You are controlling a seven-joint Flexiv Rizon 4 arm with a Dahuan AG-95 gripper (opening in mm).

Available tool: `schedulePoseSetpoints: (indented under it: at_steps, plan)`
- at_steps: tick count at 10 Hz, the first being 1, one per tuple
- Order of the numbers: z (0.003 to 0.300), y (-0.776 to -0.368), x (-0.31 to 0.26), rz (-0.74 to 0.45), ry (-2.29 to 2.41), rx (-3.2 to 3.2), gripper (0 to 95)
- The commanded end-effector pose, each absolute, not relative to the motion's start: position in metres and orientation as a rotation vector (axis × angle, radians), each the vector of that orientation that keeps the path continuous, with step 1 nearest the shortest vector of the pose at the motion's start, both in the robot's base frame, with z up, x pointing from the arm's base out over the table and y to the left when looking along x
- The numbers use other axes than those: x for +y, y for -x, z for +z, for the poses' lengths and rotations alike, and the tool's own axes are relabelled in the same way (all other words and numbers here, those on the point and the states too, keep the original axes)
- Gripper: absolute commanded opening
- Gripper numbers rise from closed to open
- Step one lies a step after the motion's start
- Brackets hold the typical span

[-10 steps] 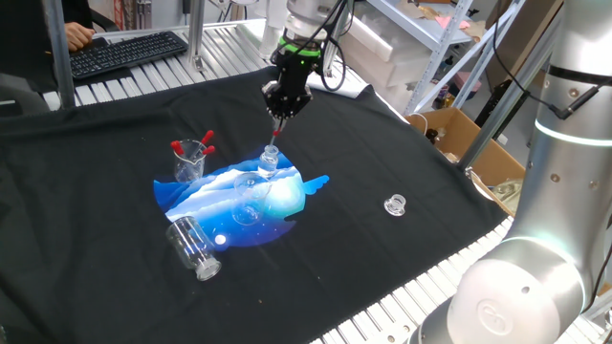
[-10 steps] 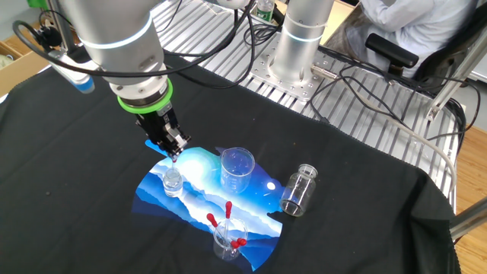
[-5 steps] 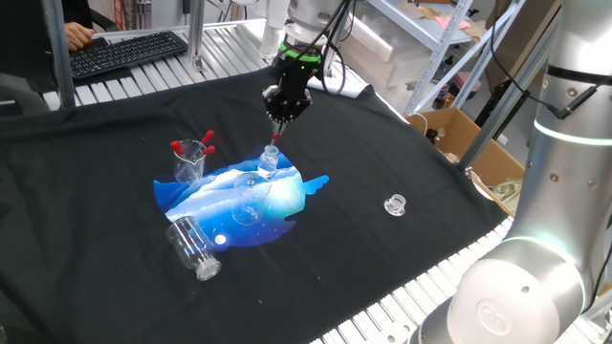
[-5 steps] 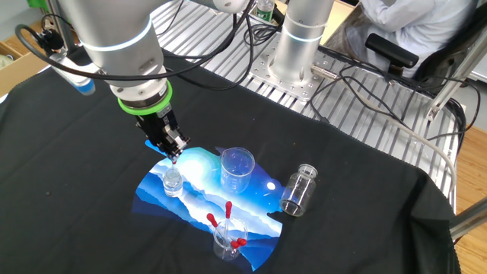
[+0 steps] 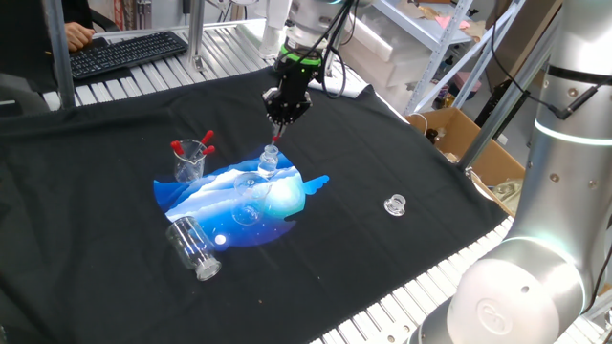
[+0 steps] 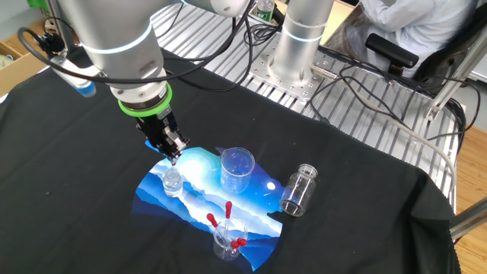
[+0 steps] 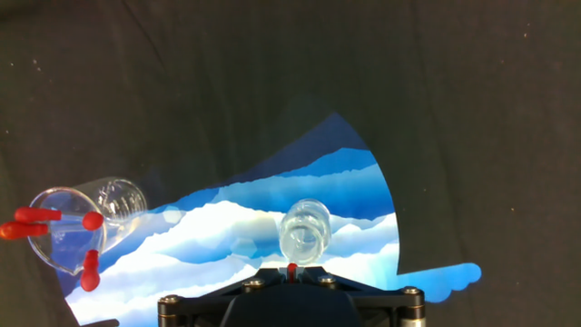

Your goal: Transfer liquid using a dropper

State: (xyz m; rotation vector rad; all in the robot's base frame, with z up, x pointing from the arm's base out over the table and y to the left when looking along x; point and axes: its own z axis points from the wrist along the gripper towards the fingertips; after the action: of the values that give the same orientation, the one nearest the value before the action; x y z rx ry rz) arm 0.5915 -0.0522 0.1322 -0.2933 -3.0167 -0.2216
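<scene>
Dropper (image 7: pixel 291 269): only a red speck shows in the hand view; the tube is too thin to follow.
Gripper (image 5: pixel 278 125): fingertips too small to separate in the fixed views, cut off by the bottom edge in the hand view.
Small bottle (image 6: pixel 173 181): liquid level can't be read.

No readable text, label, brand, number or sign in any view. Graduation marks faintly visible on small beaker (image 7: pixel 86 218) holding spare droppers, too blurred to read. Keyboard (image 5: pixel 124 53) keys illegible.
</scene>
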Motion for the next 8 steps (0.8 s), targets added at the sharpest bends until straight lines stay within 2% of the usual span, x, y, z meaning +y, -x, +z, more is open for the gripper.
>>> schedulePoseSetpoints:
  at_steps: [1,8]
  plan:
    - [0.1314,-0.5917,-0.0522,-0.222,0.298,-3.014,0.0]
    - [0.1313,-0.5934,-0.0519,-0.203,0.306,-3.017,0.0]
